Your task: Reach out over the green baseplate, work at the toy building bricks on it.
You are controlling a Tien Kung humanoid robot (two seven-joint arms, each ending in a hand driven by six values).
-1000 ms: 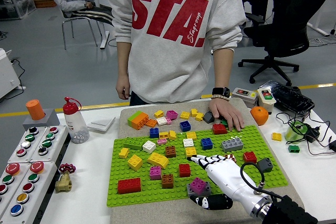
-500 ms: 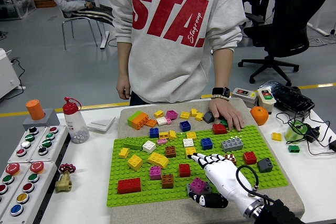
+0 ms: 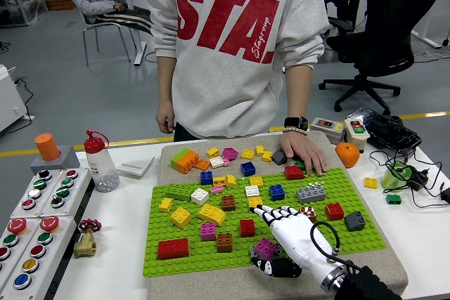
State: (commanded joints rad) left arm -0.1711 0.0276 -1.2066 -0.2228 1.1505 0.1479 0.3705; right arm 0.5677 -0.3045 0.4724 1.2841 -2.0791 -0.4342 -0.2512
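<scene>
Right hand (image 3: 285,233) is reaching in from the lower right corner over the near right part of the green baseplate (image 3: 302,233). White fingers (image 3: 271,213) are lying extended and slightly spread, pointing toward the far left; tips are sitting just beside a red brick (image 3: 247,227) and near a yellow brick (image 3: 255,202). The dark thumb (image 3: 275,267) is curling under at the near edge of the plate. A magenta brick (image 3: 265,248) on a grey one is sitting between thumb and palm, touching or nearly touching the hand; cannot tell whether it is gripped. Reading the fingers as released, grasping nothing.

Baseplate is lying on a beige mat (image 3: 385,261) on the white table (image 3: 119,251), centre of view. Bricks are standing scattered on it: large red brick (image 3: 173,248) at near left, brown brick (image 3: 224,242), pink brick (image 3: 208,230), yellow bricks (image 3: 211,213), blue brick (image 3: 277,192), grey brick (image 3: 311,192). More loose bricks are lying on the mat beyond the far edge.

A person in a grey sweatshirt (image 3: 239,40) is standing at the far side. One hand (image 3: 304,153), with a watch at the wrist, is resting flat on the mat at the plate's far edge, just beside a red brick (image 3: 294,172). The other hand (image 3: 164,116) is hanging at the side, off the table.

Left of the mat: a bottle with a red cap (image 3: 100,161) and a button panel (image 3: 35,224).
</scene>
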